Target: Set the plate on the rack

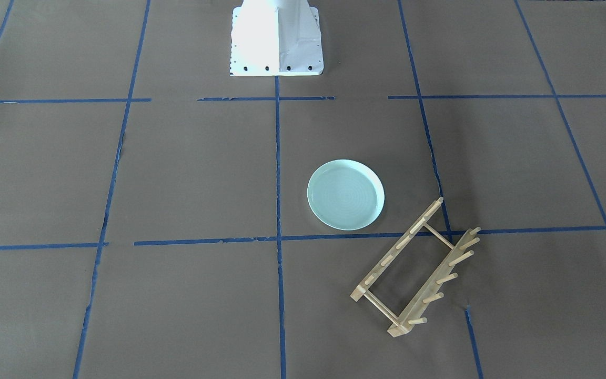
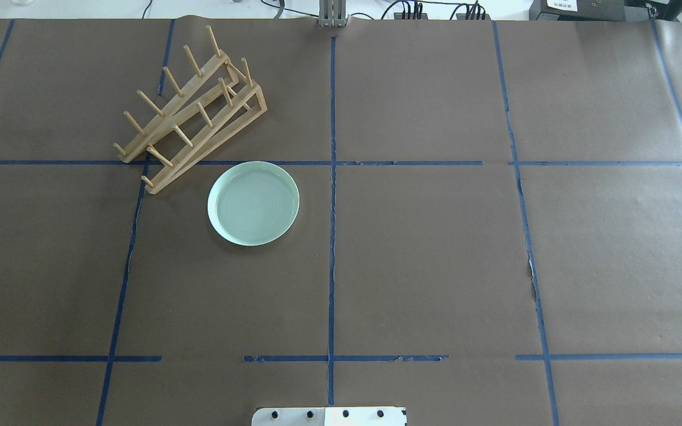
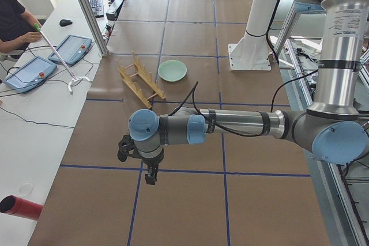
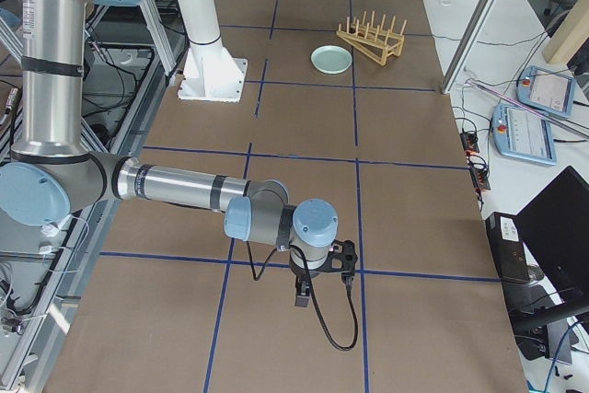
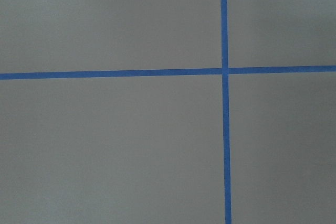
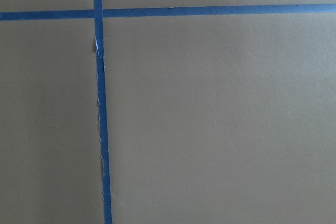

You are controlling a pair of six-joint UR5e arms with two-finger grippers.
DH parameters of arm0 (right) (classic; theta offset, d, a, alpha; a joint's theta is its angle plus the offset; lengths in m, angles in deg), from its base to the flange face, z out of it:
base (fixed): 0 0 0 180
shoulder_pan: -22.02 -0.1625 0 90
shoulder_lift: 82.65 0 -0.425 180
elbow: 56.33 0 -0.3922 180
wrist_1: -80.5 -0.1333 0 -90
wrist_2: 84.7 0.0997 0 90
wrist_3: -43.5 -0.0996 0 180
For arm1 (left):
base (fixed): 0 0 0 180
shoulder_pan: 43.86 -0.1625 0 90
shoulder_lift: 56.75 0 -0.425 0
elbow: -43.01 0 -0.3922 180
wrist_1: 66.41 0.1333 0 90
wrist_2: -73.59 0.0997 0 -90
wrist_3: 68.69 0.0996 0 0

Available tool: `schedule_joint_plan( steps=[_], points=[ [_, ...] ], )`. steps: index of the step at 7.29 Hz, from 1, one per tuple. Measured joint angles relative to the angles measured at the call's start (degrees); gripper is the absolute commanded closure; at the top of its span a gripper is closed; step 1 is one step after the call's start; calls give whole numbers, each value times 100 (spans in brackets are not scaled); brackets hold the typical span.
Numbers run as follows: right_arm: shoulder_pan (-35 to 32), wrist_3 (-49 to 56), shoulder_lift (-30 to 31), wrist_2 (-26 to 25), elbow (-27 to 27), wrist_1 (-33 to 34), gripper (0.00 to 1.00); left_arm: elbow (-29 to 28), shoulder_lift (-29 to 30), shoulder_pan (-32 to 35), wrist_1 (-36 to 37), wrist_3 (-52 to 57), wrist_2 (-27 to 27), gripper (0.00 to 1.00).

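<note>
**Plate Sits Next to the Rack**

The green plate [image 2: 253, 203] lies flat on the brown table [image 2: 436, 266]. It is just beside the wooden rack [image 1: 434, 288], on no pegs. The left gripper [image 3: 151, 174] and right gripper [image 4: 302, 299] hang well above the table, well apart from both. I cannot tell if their jaws are open or closed.

Glossy plate [image 2: 253, 203], wooden rack [image 2: 211, 141], matt paper [image 2: 436, 248]
</note>
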Motion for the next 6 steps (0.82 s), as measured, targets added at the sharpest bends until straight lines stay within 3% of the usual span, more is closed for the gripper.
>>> schedule_joint_plan(
  steps=[6],
  points=[
    [0, 0, 0, 0, -8, 0, 0, 123, -153, -68, -140, 2, -65, 0]
  ],
)
